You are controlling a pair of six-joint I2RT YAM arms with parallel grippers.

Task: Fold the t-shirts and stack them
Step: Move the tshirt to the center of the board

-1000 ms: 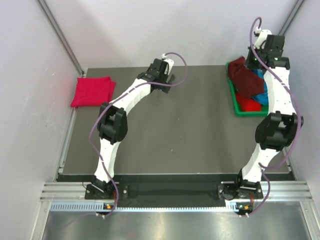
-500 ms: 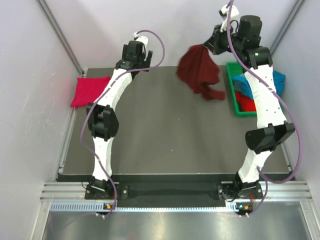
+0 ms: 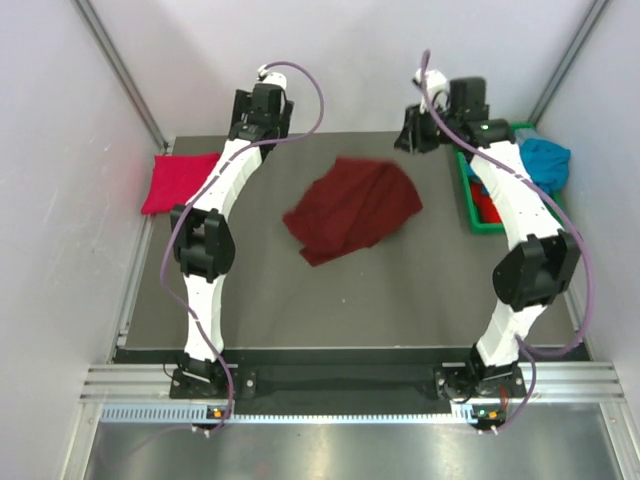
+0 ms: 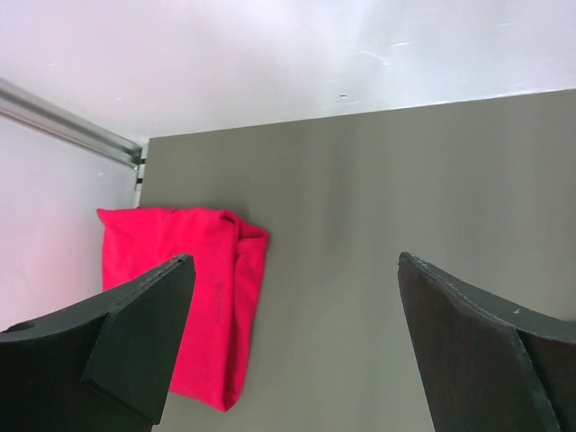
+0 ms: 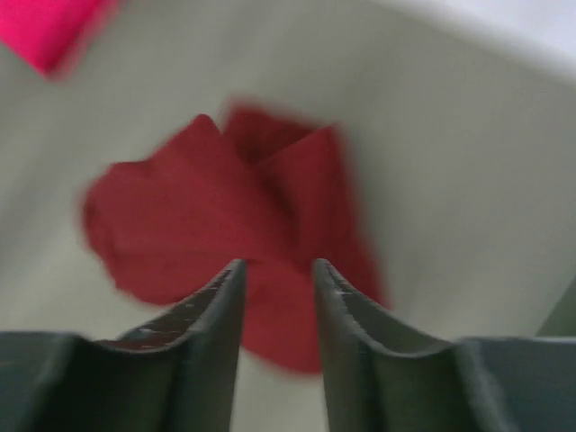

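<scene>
Loosely crumpled, the dark maroon cloth t-shirt lies in a wrinkled heap at the middle of the dark grey bench. Beyond it the right tool hangs slightly parted, empty; the left tool is spread wide.

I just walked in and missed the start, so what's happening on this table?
Two arms are sorting t-shirts. The maroon shirt lies crumpled mid-table, held by neither arm. The right gripper hovers near it, jaws slightly apart and empty; the left gripper stands wide open. A crimson shirt sits folded at the left edge; a teal shirt hangs over the green bin.
</scene>
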